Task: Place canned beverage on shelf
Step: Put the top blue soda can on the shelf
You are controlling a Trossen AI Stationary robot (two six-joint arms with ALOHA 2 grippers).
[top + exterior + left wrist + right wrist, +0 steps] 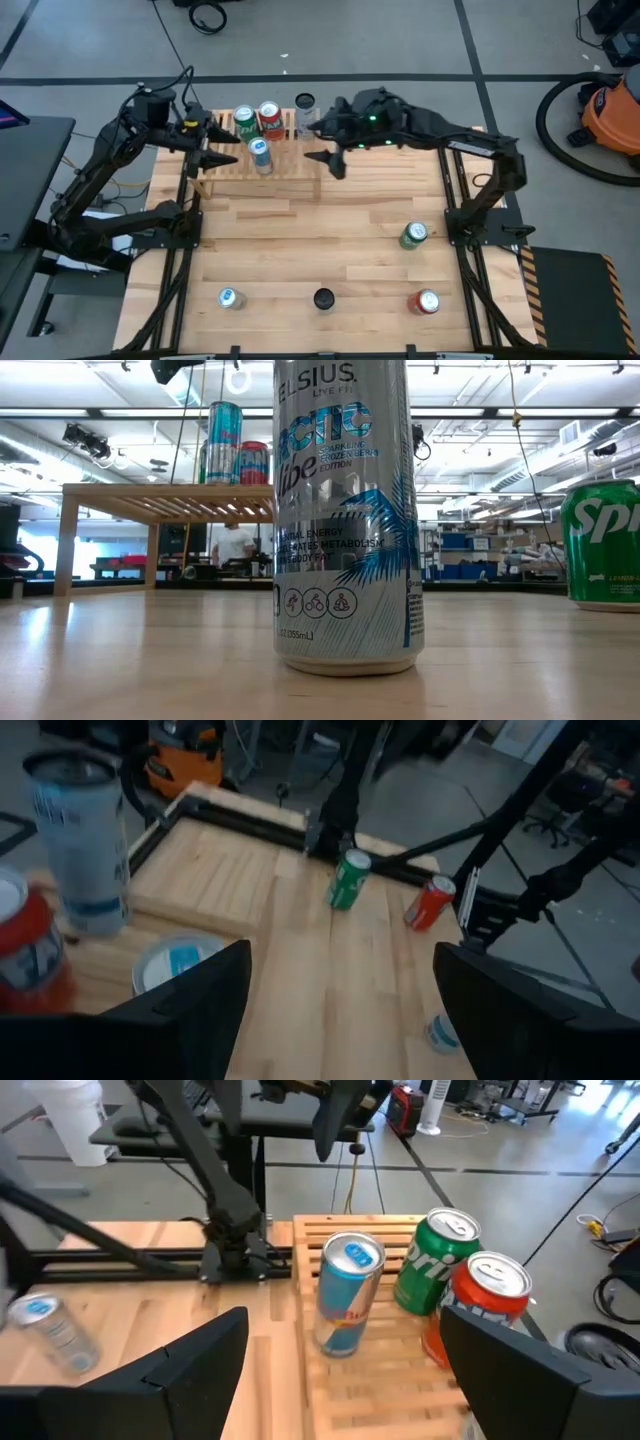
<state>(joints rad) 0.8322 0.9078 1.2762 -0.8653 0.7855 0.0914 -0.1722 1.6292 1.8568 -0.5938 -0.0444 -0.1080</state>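
Right now both grippers hang over the far edge of the table (300, 240), at the shelf (290, 165). Left gripper (222, 143) sits at the shelf's left end, fingers (190, 1010) spread apart, nothing between them; its wrist view looks down on a blue-topped can just below and across the table past it. Right gripper (322, 142) is at the shelf's right end, fingers (200, 1360) also apart and empty, pointing left across the slats.

On the shelf: a green can (244, 121) and a red can (270, 119) side by side toward the back, a blue-and-silver can (260, 154) in front of them nearer the table's middle, all upright. A pale can (304, 106) stands at the far edge, just right of the red one; whether it is on the shelf or behind it I can't tell. From the right wrist the blue-and-silver can (348, 1295) stands apart from the green can (435, 1265), and the red can (480, 1305) is just beside the green.

Rest of the table: a green can (413, 234) near the right edge, a red can (424, 301) at the near right corner, a blue-topped can (229, 297) near the near left corner, a dark-topped can (323, 298) at the middle of the near edge. Low view is mostly filled by a tall silver-blue can (345, 510); the shelf (170, 500) shows behind it with cans on top.
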